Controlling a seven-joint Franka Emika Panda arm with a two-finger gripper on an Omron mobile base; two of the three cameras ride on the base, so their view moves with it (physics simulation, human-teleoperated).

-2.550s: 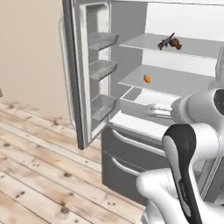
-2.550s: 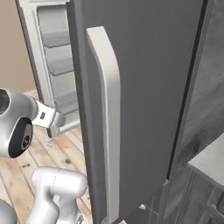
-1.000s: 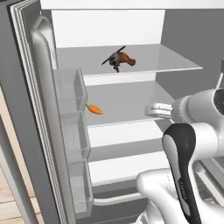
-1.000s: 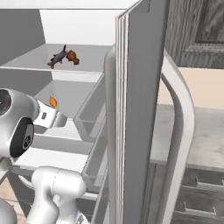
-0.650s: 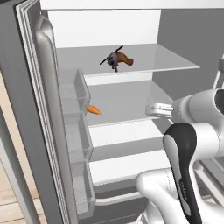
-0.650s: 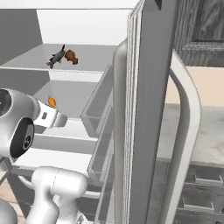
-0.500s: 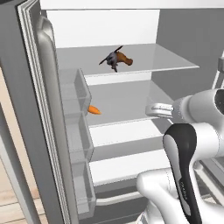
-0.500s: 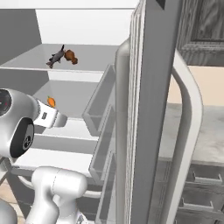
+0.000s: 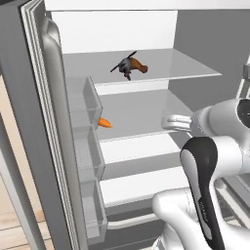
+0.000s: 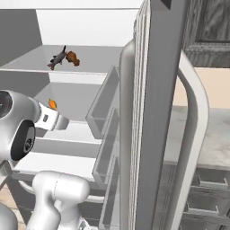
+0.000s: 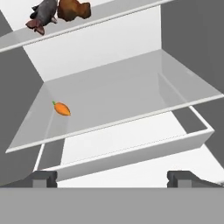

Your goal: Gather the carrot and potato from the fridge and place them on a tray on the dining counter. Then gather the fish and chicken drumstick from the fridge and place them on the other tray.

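A: Nearest first: our tool (image 11: pixel 111 177) is spread as wide as it goes, both tips low in the hand view, nothing between them. It hangs in front of the open fridge, about level with the middle shelf.

B: Then the carrot (image 11: pixel 62 108). It lies on the middle shelf (image 11: pixel 131 92), left side, near the front edge, well apart from our tool.

A: We'd judge it light, stiff and small, a smooth tapered body that may roll on the glass. We should close across the thick middle, jaws square to its length, not on the thin tip, where it could squirt out.

B: It looks too firm to bruise under a fair squeeze. The shelf is the worry: we have to come in low without scraping the glass.

A: Farther back and up, the fish (image 11: pixel 43 14) and the drumstick (image 11: pixel 73 8) lie touching on the top shelf (image 9: pixel 161 66). Those wait for the second tray.

B: The fish we'd expect to be slippery, best taken across the body. The drumstick is likely firmer; we'd grip the meaty end.

A: And the potato?

B: We can't tell where it is from here.
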